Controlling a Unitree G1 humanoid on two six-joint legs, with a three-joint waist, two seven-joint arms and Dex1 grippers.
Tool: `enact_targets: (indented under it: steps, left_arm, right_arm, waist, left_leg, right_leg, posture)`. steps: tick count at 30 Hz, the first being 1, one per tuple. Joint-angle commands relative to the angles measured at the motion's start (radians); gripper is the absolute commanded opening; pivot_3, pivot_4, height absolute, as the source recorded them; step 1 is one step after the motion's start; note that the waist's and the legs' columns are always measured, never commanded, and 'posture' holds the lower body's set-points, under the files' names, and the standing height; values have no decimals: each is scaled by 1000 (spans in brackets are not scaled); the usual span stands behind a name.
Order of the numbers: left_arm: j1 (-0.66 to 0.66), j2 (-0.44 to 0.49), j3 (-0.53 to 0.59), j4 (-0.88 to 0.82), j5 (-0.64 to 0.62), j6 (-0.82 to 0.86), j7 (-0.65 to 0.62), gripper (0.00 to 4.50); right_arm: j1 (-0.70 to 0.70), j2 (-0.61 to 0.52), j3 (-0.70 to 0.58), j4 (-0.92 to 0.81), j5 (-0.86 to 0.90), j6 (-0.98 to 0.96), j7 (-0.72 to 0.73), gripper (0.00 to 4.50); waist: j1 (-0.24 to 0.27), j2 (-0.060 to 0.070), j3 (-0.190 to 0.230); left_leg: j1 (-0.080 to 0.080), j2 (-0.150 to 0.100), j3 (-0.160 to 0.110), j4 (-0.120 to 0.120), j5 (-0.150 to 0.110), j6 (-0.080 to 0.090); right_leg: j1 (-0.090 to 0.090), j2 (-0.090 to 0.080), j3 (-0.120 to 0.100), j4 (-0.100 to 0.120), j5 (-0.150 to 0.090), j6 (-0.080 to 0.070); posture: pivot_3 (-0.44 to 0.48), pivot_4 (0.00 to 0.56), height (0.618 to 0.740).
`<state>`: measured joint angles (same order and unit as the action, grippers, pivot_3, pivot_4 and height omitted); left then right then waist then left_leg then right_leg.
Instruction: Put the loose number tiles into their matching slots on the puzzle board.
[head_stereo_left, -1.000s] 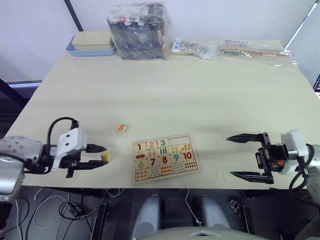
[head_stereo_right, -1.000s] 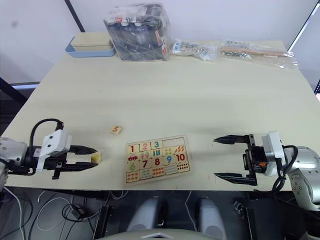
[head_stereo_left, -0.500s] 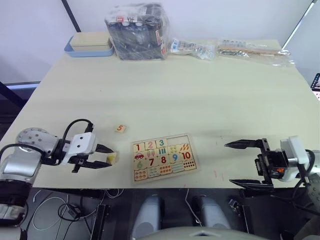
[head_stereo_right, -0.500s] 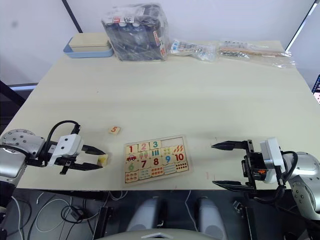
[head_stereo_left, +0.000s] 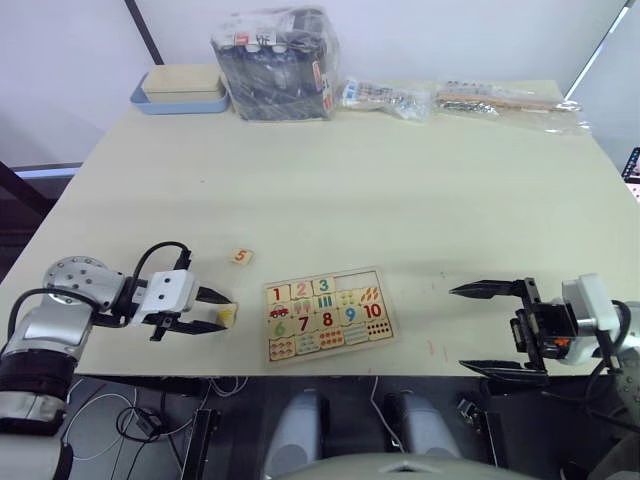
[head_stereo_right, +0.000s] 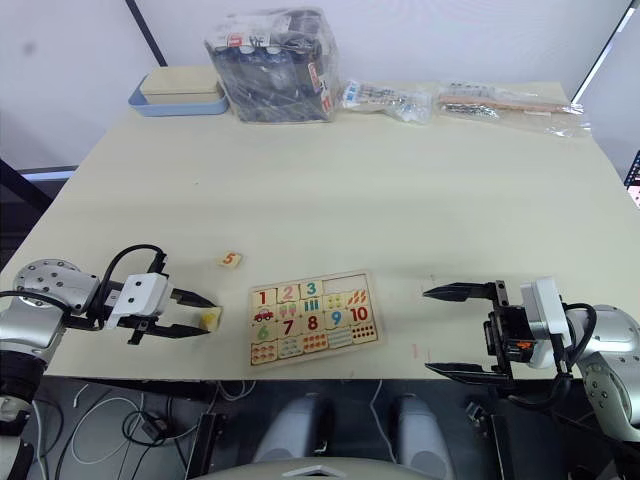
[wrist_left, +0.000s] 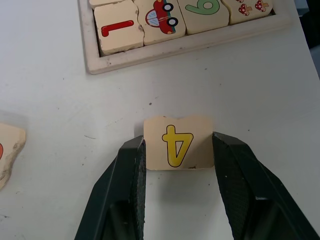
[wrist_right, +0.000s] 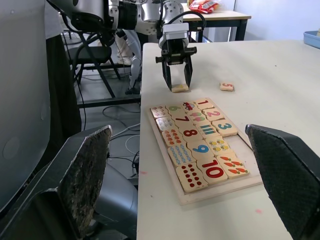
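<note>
Left gripper (wrist_left: 178, 150): low over the table just left of the puzzle board, both black fingers pressed against the sides of the yellow 4 tile (wrist_left: 178, 142), so it's pinching that one. Tile looks like it's sitting flat on the table (head_stereo_left: 400, 190).
Right gripper (head_stereo_left: 495, 328): way over on the right near the table's near edge, fingers spread wide, nothing between them.
Puzzle board (head_stereo_left: 327, 313): near edge of the table, roughly centre. 1, 2 and 3 are in the top row, with 6 to 10 and the picture and dot tiles in too. Two slots at the right end of the top row look bare.
5 tile (head_stereo_left: 241, 256): loose on the table, just beyond the board's far-left corner, well apart from both grippers.
Far side: blue tray with a wooden box (head_stereo_left: 182, 88) at far left, a plastic-wrapped bundle (head_stereo_left: 278, 62) next to it, then a couple of clear bags (head_stereo_left: 455, 98) along to the right.
</note>
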<state>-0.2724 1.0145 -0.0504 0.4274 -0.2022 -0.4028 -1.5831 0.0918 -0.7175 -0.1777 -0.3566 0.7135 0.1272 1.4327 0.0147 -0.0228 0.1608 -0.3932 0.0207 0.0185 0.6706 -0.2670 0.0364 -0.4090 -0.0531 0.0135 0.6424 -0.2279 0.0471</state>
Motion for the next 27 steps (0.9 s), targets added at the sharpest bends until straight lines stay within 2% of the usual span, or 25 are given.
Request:
enact_targets:
  steps: [1,3,5,9,12,14,15,19,21,24,26,27]
  left_arm:
    - [11,-2,-2,10,-13,-17,-28,2774]
    - [35,12,32,-12,-55,15,-27,3839]
    - [68,32,75,-43,-106,56,-27,4351]
    - [278,84,256,-222,-229,220,43,4351]
    - [441,64,398,-383,-281,355,141,4351]
    - [600,-17,526,-579,-305,501,303,4351]
    - [653,-52,567,-656,-315,570,379,4351]
    - [782,-239,655,-972,-342,848,743,4351]
    - [818,-333,664,-1109,-341,962,909,4351]
    - [882,-547,628,-1355,-404,1144,1217,4351]
    - [892,-629,581,-1445,-401,1224,1351,4351]
    - [890,-641,563,-1464,-405,1245,1398,4351]
  right_arm:
    - [-6,-13,-23,-11,18,-10,10,4500]
    - [-8,-17,-25,-7,22,-7,15,4500]
    - [-12,-20,-26,-5,25,-4,17,4500]
    - [-45,-18,-11,14,30,1,29,4500]
    - [-72,-15,2,27,34,8,37,4500]
    - [-96,-16,12,38,39,17,49,4500]
    - [-103,-16,16,39,42,22,51,4500]
    - [-118,-20,22,39,55,46,59,4500]
    - [-127,-26,22,42,60,57,63,4500]
    - [-148,-39,21,67,68,74,85,4500]
    - [-160,-47,24,84,67,79,104,4500]
    - [-164,-48,25,90,66,79,110,4500]
  waist:
    - [-1,0,0]
    - [-1,0,0]
    - [-6,0,0]
    - [-19,-3,0]
    - [-22,-3,0]
    - [-25,-2,1]
    - [-26,-3,1]
    - [-18,-5,0]
    - [-9,-6,0]
    - [-4,-6,0]
    - [-1,-10,0]
    - [1,-9,0]
  left_leg:
    - [0,0,0,0,0,0]
    - [1,0,0,0,0,0]
    - [0,0,-1,0,0,0]
    - [0,2,-1,-1,0,0]
    - [1,2,-1,-1,0,0]
    - [1,2,-1,-1,0,0]
    - [2,2,0,-1,0,0]
    - [2,1,0,-1,-1,0]
    - [2,1,-1,0,-1,0]
    - [4,1,-1,0,0,0]
    - [7,1,2,0,-1,2]
    - [8,1,1,0,-1,2]
  right_leg:
    - [0,0,0,0,0,0]
    - [0,0,1,0,0,0]
    - [0,0,2,0,0,0]
    - [-1,0,2,0,0,0]
    - [-1,-2,2,0,0,0]
    - [0,-4,0,-1,-1,-2]
    - [0,-11,0,-1,-1,-2]
    - [1,-13,-3,-1,-1,-1]
    - [1,-13,-3,-1,-1,-1]
    - [2,-11,-3,0,-1,-1]
    - [5,-12,0,-1,0,0]
    - [6,-11,-1,-1,0,-1]
  posture:
    - [0,150,740]
    - [0,150,740]
    - [0,150,740]
    - [0,150,740]
    - [0,150,740]
    - [0,150,740]
    - [0,150,740]
    - [0,150,740]
    - [0,150,740]
    - [0,150,740]
    - [0,150,740]
    - [0,150,740]
